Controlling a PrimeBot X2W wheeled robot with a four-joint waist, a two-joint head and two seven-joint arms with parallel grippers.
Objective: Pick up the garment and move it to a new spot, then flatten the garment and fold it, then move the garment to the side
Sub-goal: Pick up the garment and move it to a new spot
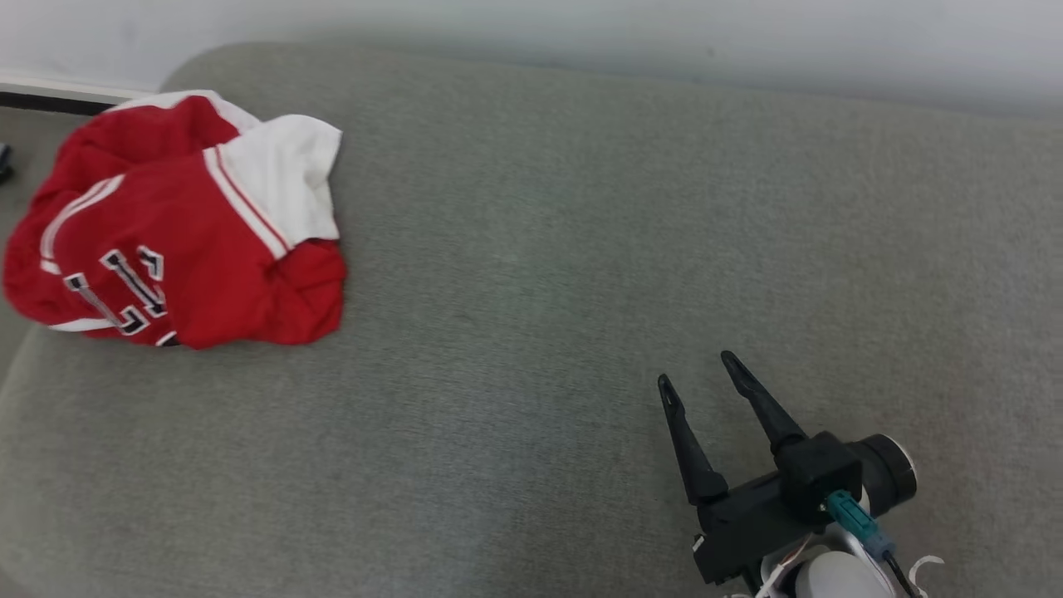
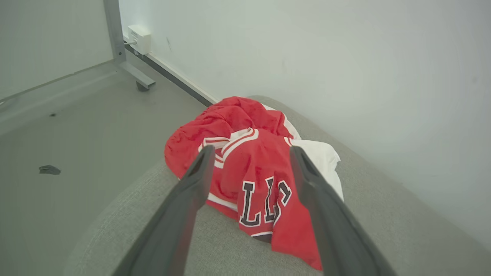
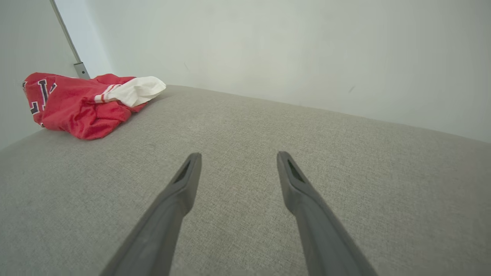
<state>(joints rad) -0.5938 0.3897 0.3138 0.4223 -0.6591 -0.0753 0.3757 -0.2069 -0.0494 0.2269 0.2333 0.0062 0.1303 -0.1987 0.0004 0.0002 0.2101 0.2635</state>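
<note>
The garment [image 1: 178, 224] is a red jersey with white trim and dark letters, lying crumpled at the far left corner of the grey cushion [image 1: 581, 249]. My right gripper [image 1: 699, 370] hovers over the cushion's near right part, open and empty, far from the garment. In the left wrist view my left gripper [image 2: 251, 151] is open, its fingers framing the garment [image 2: 249, 161] from a short distance, not touching it. The right wrist view shows the garment [image 3: 84, 99] far off to the upper left and the right gripper [image 3: 238, 157] open above bare fabric.
A pale wall [image 1: 664, 33] runs behind the cushion. Left of the cushion the floor [image 2: 57, 134] drops away, with a metal frame leg [image 2: 122, 57], a white wall box [image 2: 140, 38] and a small dark scrap [image 2: 50, 169] on it.
</note>
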